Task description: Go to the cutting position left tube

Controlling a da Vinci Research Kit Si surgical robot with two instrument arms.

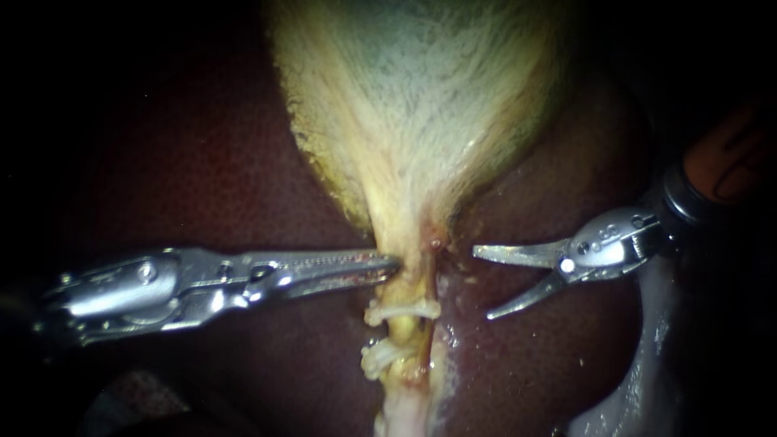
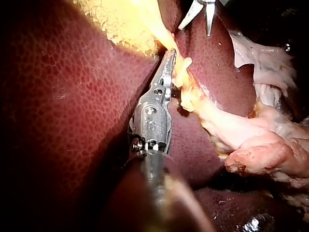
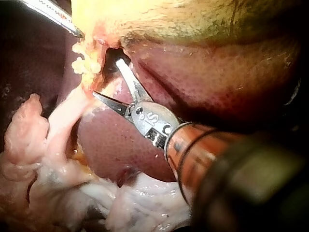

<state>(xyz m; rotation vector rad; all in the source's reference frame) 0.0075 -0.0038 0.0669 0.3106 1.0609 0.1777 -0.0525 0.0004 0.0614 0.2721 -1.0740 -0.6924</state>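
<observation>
- The left instrument [image 1: 392, 263] enters from the left of the endoscope view and lies nearly level over the liver [image 1: 202, 162]
- Its end effector is clenched on the gallbladder [image 1: 421, 97]: the long jaws lie almost together, and their tips grip the edge of the narrow lower end
- In the left wrist view the same instrument [image 2: 170, 55] meets the yellow strand running down from the gallbladder [image 2: 120, 24]
- The tube [image 1: 405, 328] runs down from that narrow end, and two pale lumps lie across it; it cannot be told whether they are clips
- The endoscope view does not show which strand is the left tube
- The right instrument [image 1: 484, 283] enters from the right, and its end effector is released: two thin curved jaws stand spread with a clear gap and hold nothing
- In the endoscope view its tips point at the tube and lie just beside it, apart from it
- In the right wrist view the right instrument [image 3: 106, 77] has one jaw tip close against the tube [image 3: 67, 111], but contact cannot be confirmed; the other tip points toward the gallbladder [image 3: 183, 19]
- The left instrument [image 3: 72, 30] appears beyond the tube in that view
</observation>
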